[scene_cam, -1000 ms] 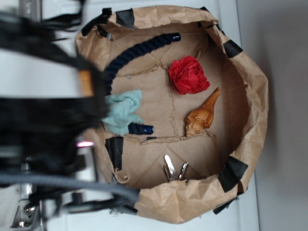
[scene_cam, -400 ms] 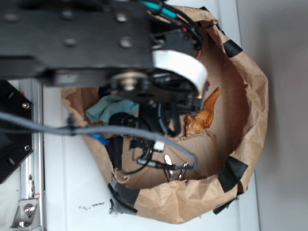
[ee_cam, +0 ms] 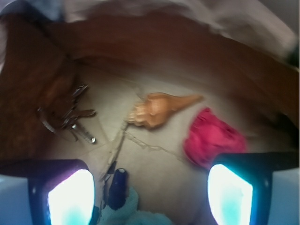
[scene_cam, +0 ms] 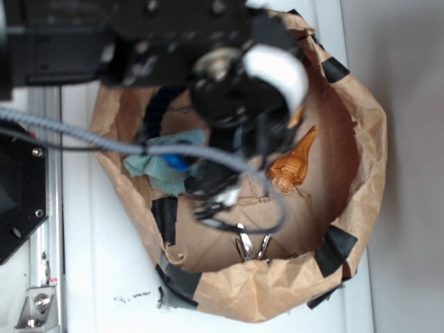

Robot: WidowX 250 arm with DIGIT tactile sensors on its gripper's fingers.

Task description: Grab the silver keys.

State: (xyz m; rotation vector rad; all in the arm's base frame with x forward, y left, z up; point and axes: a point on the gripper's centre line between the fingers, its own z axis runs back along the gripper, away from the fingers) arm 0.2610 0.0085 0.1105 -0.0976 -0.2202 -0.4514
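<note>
The silver keys (scene_cam: pixel 248 245) lie splayed on the floor of the brown paper-lined bin, near its front wall; the wrist view has the keys (ee_cam: pixel 71 117) at the left, against the paper wall. My gripper (ee_cam: pixel 150 197) hangs open above the bin floor, well short of the keys, with nothing between its two glowing pads (ee_cam: pixel 70 199). In the exterior view the arm (scene_cam: pixel 236 90) covers the upper middle of the bin and hides the gripper's fingers.
An orange-brown seashell (ee_cam: pixel 159 108) lies mid-floor, also seen as the seashell (scene_cam: pixel 291 166). A red artificial rose sits behind it. A teal cloth (scene_cam: pixel 156 166) and dark blue rope end (ee_cam: pixel 117 187) lie below the gripper. The paper wall (scene_cam: pixel 361 152) rings everything.
The arm has swung from the left edge over the bin and now covers the red rose and rope. The keys and the seashell have not moved.
</note>
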